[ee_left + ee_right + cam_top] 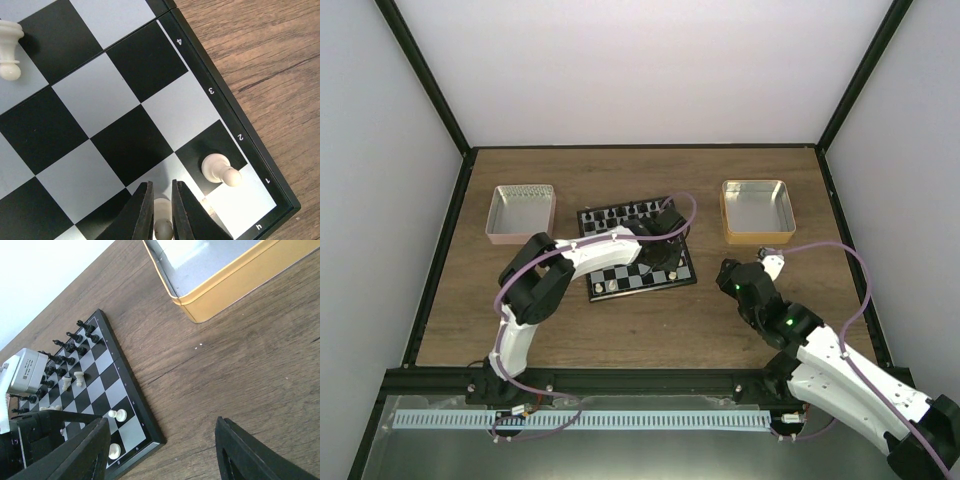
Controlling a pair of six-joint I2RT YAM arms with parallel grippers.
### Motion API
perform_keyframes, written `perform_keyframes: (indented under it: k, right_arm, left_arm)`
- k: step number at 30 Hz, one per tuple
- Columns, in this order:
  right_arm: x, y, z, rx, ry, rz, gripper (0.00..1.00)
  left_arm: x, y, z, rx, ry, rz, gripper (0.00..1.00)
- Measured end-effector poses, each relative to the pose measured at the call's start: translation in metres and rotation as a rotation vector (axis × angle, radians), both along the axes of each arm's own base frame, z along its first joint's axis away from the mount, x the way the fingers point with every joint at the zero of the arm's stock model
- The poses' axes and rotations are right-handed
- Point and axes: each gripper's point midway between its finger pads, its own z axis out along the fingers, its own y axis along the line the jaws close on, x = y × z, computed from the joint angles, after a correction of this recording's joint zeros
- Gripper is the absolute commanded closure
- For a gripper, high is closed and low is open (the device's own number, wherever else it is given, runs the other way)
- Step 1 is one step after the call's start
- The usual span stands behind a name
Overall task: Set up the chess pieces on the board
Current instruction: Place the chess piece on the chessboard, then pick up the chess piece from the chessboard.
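The board (620,278) lies mid-table, with black figures along its far rows. My left gripper (661,267) reaches over its near right corner. In the left wrist view the gripper (163,212) is shut on a cream pawn (164,226) that stands on a square in the second rank. Another cream pawn (220,169) stands one square to the right, by the border. A third cream piece (9,47) stands at the upper left. My right gripper (767,262) is open and empty above bare table, right of the board (102,385). It sees two cream pieces (120,415) near that corner.
A pink-rimmed metal tray (523,212) stands at the far left and a gold-rimmed metal tray (757,210) at the far right, also in the right wrist view (225,285). Two cream pieces (606,288) stand on the board's near left. Black frame rails edge the table.
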Motion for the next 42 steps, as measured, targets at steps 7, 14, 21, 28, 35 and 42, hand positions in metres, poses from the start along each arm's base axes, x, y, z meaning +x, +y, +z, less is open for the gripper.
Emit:
perform_keyframes:
  k: [7, 14, 21, 28, 35, 42]
  right_arm:
    - [0.0, 0.0, 0.0, -0.001, 0.001, 0.0, 0.41]
    - [0.0, -0.001, 0.0, -0.004, 0.0, -0.002, 0.41]
    - [0.0, -0.001, 0.0, -0.007, -0.001, -0.004, 0.41]
    - [0.0, -0.001, 0.0, -0.008, -0.001, -0.004, 0.41]
    - [0.0, -0.002, -0.001, -0.009, 0.001, -0.004, 0.41]
    - [0.0, -0.002, -0.001, -0.009, 0.0, -0.004, 0.41]
  left_arm:
    - [0.001, -0.001, -0.002, -0.003, -0.003, 0.001, 0.86]
    - [0.004, -0.005, 0.0, -0.02, -0.016, 0.002, 0.89]
    - [0.006, -0.007, 0.001, -0.029, -0.022, 0.004, 0.86]
    - [0.007, -0.006, 0.001, -0.027, -0.024, 0.016, 0.69]
    - [0.011, 0.001, 0.012, -0.012, -0.057, 0.053, 0.66]
    - [0.031, 0.029, 0.054, 0.016, -0.177, 0.143, 0.64]
